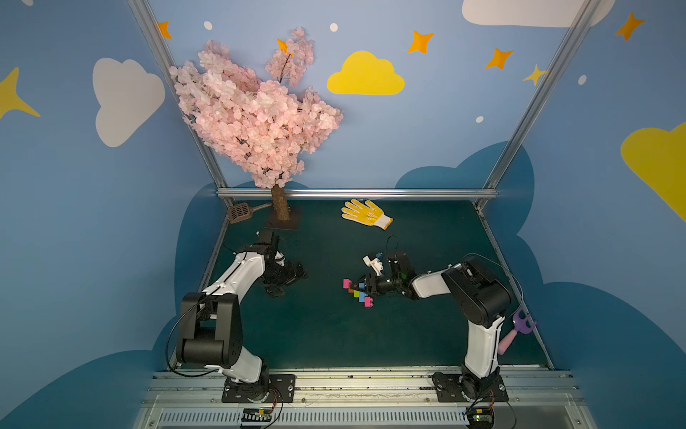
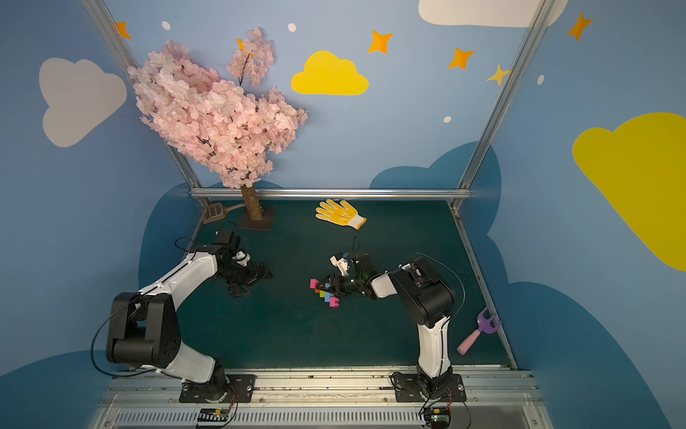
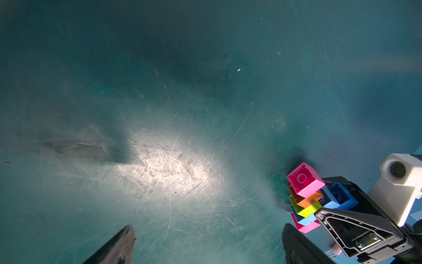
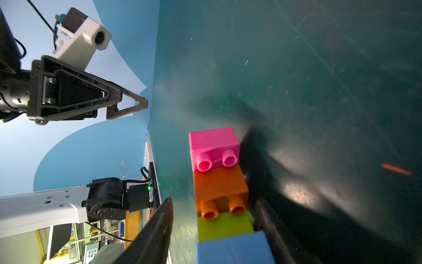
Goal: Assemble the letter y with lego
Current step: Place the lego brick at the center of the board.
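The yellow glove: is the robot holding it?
No, the yellow glove lies loose on the green table near the back, with nothing touching it.

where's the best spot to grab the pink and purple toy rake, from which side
Take the toy rake by its pink handle, likely from above on the side of the mat, jaws across it. The handle is a rounded bar inside the rail, while the purple pronged head is wide and sits at that rail.
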Action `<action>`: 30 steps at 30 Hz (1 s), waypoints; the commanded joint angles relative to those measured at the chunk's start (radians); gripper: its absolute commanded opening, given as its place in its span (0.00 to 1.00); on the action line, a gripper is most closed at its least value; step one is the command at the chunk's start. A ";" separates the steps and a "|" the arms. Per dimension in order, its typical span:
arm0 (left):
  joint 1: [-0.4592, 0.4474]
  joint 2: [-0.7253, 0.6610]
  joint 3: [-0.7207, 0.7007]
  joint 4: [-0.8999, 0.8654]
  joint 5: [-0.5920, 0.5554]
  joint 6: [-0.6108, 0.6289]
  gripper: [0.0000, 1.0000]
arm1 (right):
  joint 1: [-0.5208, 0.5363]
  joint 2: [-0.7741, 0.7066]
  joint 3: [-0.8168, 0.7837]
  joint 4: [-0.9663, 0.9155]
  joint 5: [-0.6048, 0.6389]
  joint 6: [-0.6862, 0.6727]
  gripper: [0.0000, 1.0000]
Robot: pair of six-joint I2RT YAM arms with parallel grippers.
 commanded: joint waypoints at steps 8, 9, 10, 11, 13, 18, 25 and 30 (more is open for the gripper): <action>0.004 -0.021 -0.010 -0.003 0.007 0.005 1.00 | -0.074 -0.087 -0.100 -0.022 0.079 0.027 0.69; 0.004 -0.021 -0.012 -0.004 0.009 0.004 1.00 | -0.083 -0.096 -0.105 -0.027 0.082 0.024 0.69; 0.004 -0.022 -0.011 -0.003 0.009 0.004 1.00 | -0.093 -0.105 -0.112 -0.032 0.082 0.021 0.70; 0.004 -0.021 -0.012 -0.003 0.009 0.005 1.00 | -0.105 -0.117 -0.119 -0.038 0.082 0.018 0.70; 0.004 -0.021 -0.012 -0.003 0.009 0.004 1.00 | -0.130 -0.138 -0.135 -0.045 0.078 0.009 0.70; 0.004 -0.021 -0.013 0.000 0.010 0.004 1.00 | -0.216 -0.190 -0.152 -0.076 0.047 -0.015 0.72; 0.004 -0.024 -0.013 0.000 -0.003 0.004 1.00 | -0.329 -0.305 -0.183 -0.195 0.020 -0.081 0.74; 0.004 -0.029 -0.013 0.000 -0.018 0.005 1.00 | -0.480 -0.444 -0.167 -0.360 -0.002 -0.159 0.75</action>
